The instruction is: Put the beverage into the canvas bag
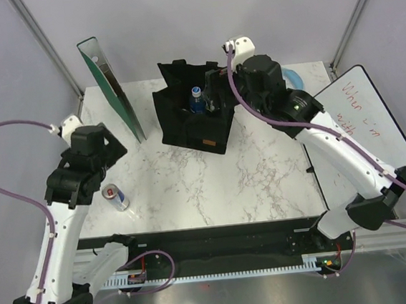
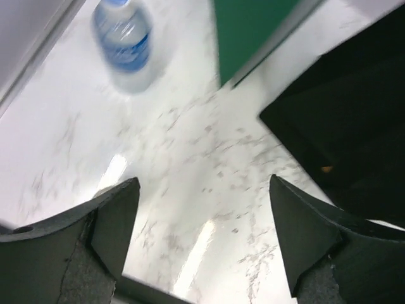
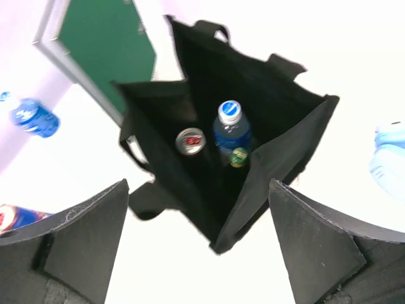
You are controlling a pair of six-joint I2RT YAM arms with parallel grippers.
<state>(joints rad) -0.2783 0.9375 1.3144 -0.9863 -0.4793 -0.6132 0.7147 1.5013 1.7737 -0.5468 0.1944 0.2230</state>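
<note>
The black canvas bag (image 1: 186, 125) stands open at the back middle of the table, its tan label facing the near side. In the right wrist view the bag (image 3: 285, 145) holds a silver can (image 3: 190, 140), a blue bottle (image 3: 231, 130) and a green-capped thing (image 3: 238, 156). My right gripper (image 3: 196, 240) is open and empty above the bag. A blue-labelled water bottle (image 2: 123, 44) stands on the table left of the green board. A red-and-blue can (image 1: 115, 196) stands at the near left. My left gripper (image 2: 202, 234) is open and empty above the marble (image 1: 109, 148).
A green board (image 1: 110, 89) stands on edge left of the bag. A whiteboard (image 1: 373, 121) leans at the right edge. A light blue object (image 1: 295, 78) sits behind the right arm. Marble table (image 1: 221, 186); black rail along its near edge.
</note>
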